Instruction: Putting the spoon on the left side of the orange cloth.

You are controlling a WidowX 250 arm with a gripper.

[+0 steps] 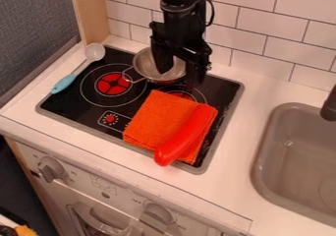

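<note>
The gripper (179, 73) hangs over the back of the stove with its fingers apart, one over the metal pot's inside and the other by the pot's right side. At the stove's left edge lies the spoon (80, 68), its pale bowl toward the back wall and its light blue handle toward the front left. The folded orange cloth (154, 119) lies on the front right part of the stove, well to the right of the spoon. A long red object rests on top of the cloth, covering part of it.
The small metal pot (146, 67) stands right of the spoon, under the gripper, its wire handle toward the left burner. The red object (181, 141) overhangs the cloth's front edge. A grey sink (263, 156) with a dark faucet is at the right. Tiled wall (263, 18) stands behind.
</note>
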